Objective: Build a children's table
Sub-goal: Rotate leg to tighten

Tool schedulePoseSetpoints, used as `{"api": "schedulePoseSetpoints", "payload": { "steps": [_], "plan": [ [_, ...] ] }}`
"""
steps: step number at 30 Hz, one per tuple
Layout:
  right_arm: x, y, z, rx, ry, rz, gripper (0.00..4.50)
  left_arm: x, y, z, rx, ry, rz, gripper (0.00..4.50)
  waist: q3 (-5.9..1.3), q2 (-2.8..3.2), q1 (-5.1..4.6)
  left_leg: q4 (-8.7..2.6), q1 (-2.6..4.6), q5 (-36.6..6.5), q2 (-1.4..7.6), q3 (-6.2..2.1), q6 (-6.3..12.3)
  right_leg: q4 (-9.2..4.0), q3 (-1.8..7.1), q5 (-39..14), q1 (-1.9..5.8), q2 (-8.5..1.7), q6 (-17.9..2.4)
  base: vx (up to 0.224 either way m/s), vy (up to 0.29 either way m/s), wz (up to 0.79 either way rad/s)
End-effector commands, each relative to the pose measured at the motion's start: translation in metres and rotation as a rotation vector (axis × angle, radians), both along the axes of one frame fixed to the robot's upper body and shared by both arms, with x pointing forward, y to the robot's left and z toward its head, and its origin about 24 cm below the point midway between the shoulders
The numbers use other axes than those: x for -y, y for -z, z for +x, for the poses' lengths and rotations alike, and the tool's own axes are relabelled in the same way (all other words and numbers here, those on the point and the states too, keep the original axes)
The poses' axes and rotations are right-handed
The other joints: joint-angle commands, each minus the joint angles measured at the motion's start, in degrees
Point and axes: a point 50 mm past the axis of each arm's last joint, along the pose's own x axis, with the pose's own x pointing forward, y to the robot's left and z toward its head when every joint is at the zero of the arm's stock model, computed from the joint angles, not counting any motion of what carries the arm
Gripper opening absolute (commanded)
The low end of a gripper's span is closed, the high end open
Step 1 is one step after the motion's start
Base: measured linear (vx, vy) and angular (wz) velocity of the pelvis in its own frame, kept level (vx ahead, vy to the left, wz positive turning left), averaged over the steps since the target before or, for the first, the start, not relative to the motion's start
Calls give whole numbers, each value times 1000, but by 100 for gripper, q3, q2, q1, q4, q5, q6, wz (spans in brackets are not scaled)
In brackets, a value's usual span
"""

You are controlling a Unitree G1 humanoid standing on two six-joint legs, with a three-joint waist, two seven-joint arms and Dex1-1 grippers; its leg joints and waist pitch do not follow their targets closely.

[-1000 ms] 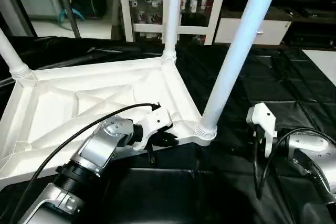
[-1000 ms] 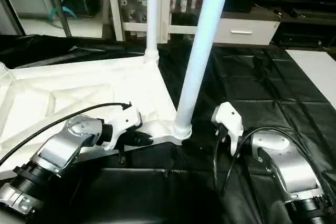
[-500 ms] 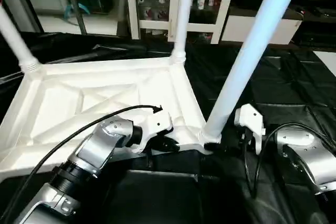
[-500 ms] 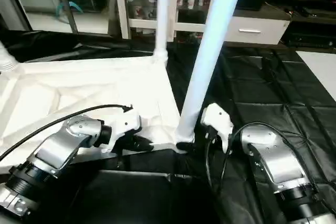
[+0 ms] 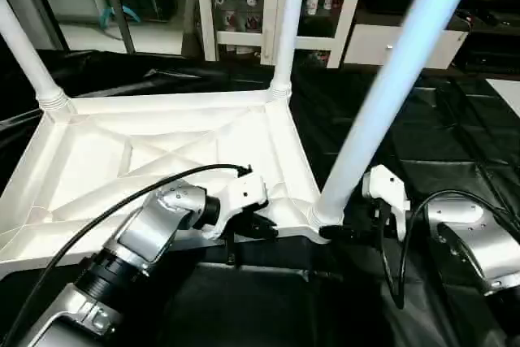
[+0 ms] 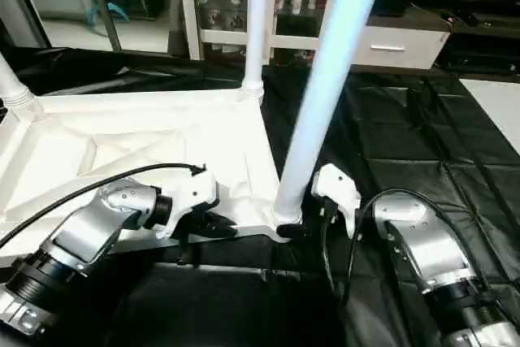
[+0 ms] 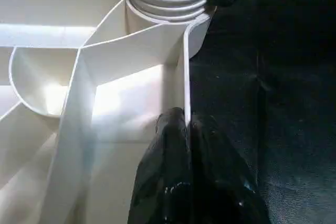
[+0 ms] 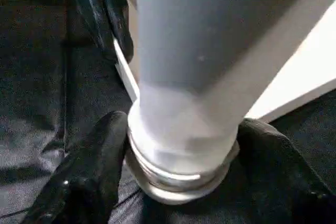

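Seating the near leg (image 5: 382,111) looks in hand; right gripper (image 8: 173,182) straddles its base, fingers wide, grip uncertain; left gripper (image 7: 186,129) pinches the tabletop (image 5: 122,160) rim beside that socket; next, firm downward push.

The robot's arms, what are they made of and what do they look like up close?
Each forearm is a silver, rounded metal shell with a black ribbed collar toward the body. The left end effector and right end effector each have a white plastic housing and two glossy black fingers. A black cable loops along each arm.
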Motion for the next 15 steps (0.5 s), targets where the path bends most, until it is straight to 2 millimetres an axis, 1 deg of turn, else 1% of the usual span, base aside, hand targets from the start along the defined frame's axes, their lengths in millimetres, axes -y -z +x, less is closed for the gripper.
{"api": "schedulePoseSetpoints", "payload": {
  "steps": [1, 5, 14, 15],
  "plan": [
    [-1, -2, 2, 17, -10, 1, 298, 9, -5, -5, 0, 70, -22, 0, -354, -78, -18, -548, 154, -1190, 292, -115, 302, -360, 84, -863, 170, -152, -1381, 0, 0, 0],
    [-3, -1, 2, 13, -16, 9, 277, 9, -4, -5, -3, 69, -21, 0, -352, -81, -18, -555, 154, -1253, 291, -117, 262, -371, 88, -980, 167, -156, -1337, 0, 0, 0],
    [-4, 2, 0, -2, -18, 27, 272, 9, -3, -7, -13, 73, -16, 0, -354, -78, -28, -552, 147, -1208, 289, -118, 278, -366, 87, -934, 169, -155, -1338, 0, 0, 0],
    [-4, 3, 2, 0, 15, 33, 272, 9, -3, -6, -14, 61, -15, 0, -354, -78, -32, -554, 146, -1197, 289, -118, 274, -364, 88, -935, 168, -154, -1339, 0, 0, 0]
  ]
}}
